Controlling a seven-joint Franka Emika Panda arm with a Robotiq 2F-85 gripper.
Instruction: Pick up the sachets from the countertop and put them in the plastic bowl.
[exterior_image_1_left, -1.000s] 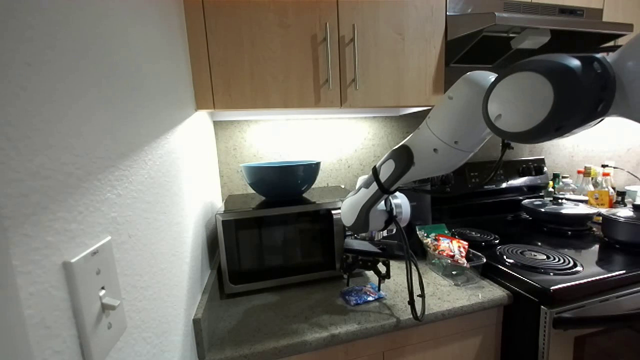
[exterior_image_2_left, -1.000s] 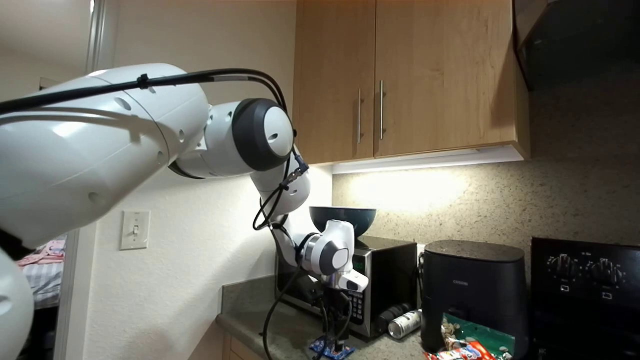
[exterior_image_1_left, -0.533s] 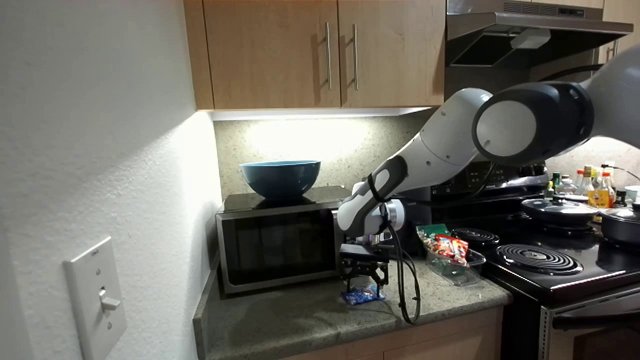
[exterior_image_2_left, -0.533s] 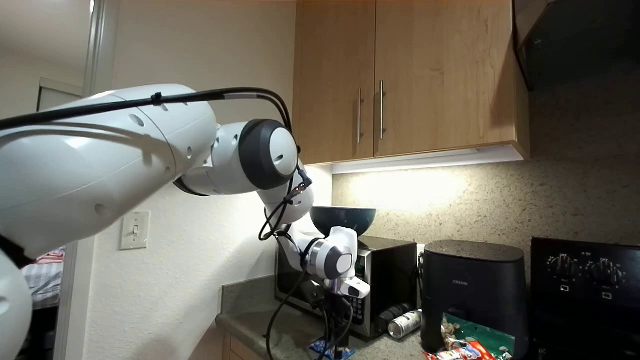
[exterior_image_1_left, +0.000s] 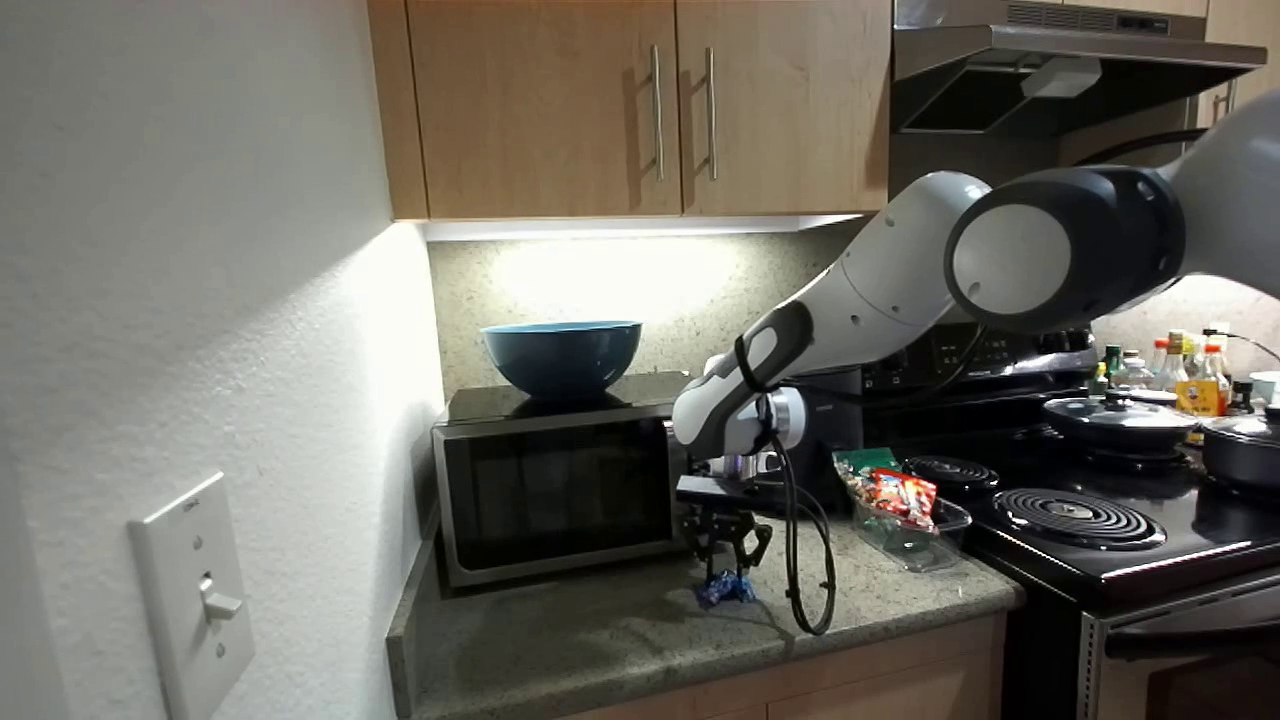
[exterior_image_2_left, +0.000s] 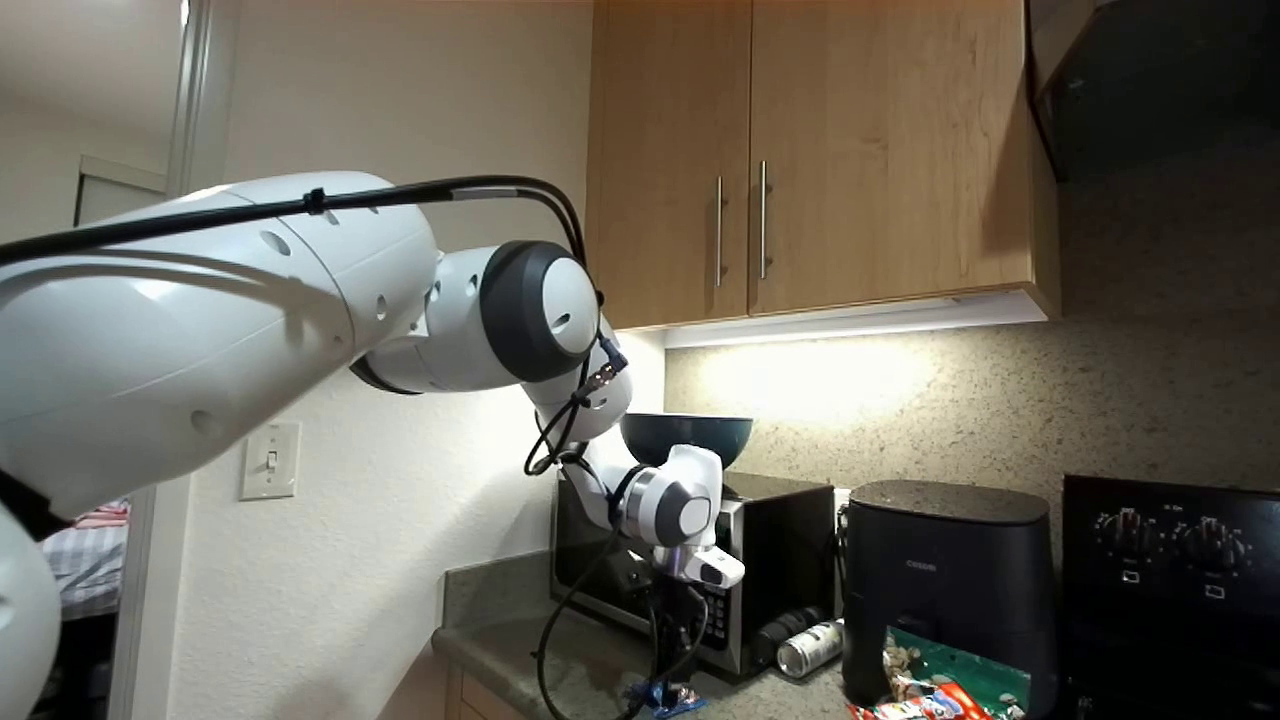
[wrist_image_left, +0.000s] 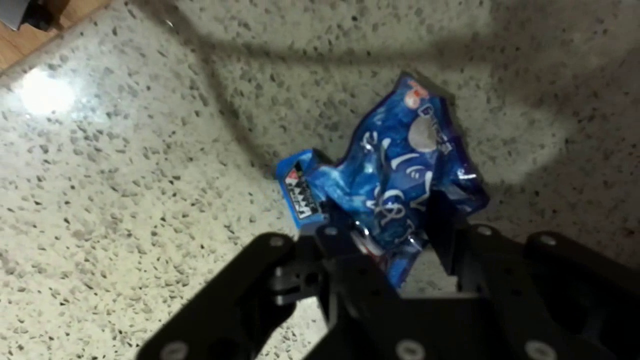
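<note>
Bright light (exterior_image_1_left: 600, 265) is washing the speckled backsplash (exterior_image_1_left: 700, 310) below wooden cabinets (exterior_image_1_left: 590, 110). A pale wall (exterior_image_1_left: 230, 330) is bearing a light switch (exterior_image_1_left: 190, 598).

The countertop (exterior_image_1_left: 560, 640) bears the microwave (exterior_image_1_left: 560, 495), plastic bowl (exterior_image_1_left: 928, 555) and blue sachet (wrist_image_left: 395, 172).

A kitchen: stove (exterior_image_1_left: 1120, 572) with 2 bare coil burners (exterior_image_1_left: 1078, 518), range hood (exterior_image_1_left: 1080, 46), microwave (exterior_image_1_left: 558, 495), wooden cabinets (exterior_image_1_left: 545, 110).

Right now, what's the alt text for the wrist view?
A crumpled blue printed sachet, between the closing fingers of the black end effector at the bottom of the frame. Speckled stone-look countertop fills most of the background, with a bright reflection at upper left.
</note>
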